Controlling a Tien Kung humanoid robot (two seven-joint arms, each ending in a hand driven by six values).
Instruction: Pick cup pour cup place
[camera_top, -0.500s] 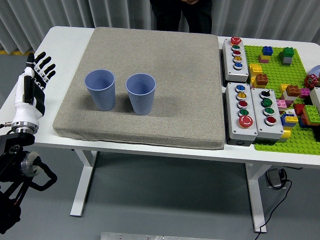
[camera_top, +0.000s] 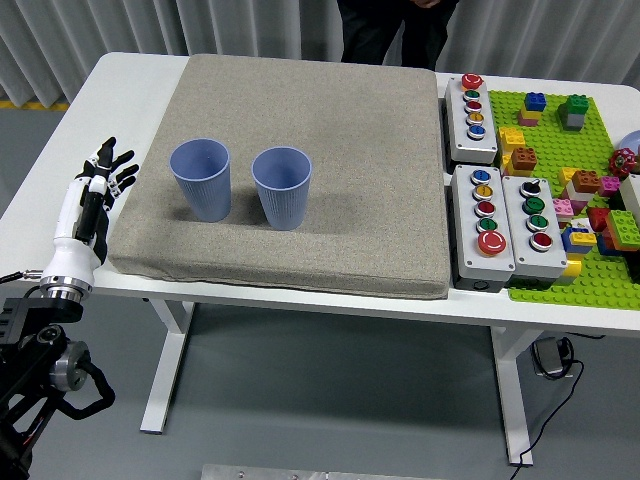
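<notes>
Head view, one moment over a white table (camera_top: 130, 75). Left hand (camera_top: 92, 200): white and black, five fingers spread apart and holding nothing, held at the table's left edge just outside the grey mat (camera_top: 340, 110), its fingertips pointing away from the robot. Left blue cup (camera_top: 201, 179): ribbed plastic, upright, open mouth up, standing on the mat a short way to the right of the hand and slightly farther out, not touching it. Right blue cup (camera_top: 282, 187): same make, upright, just beside the first cup on the side away from the hand, a narrow gap between the two. The contents of either cup cannot be made out. Push-button control boxes (camera_top: 494, 200): three grey units with coloured buttons, well apart from the hand, past the mat's far right edge. Green building-brick baseplate (camera_top: 545, 275): beyond the boxes at the table's right end, carrying assorted coloured bricks. Person (camera_top: 395, 30): dark-clothed, standing at the far side of the table, only the legs and a hand in view. Right arm: out of view.
</notes>
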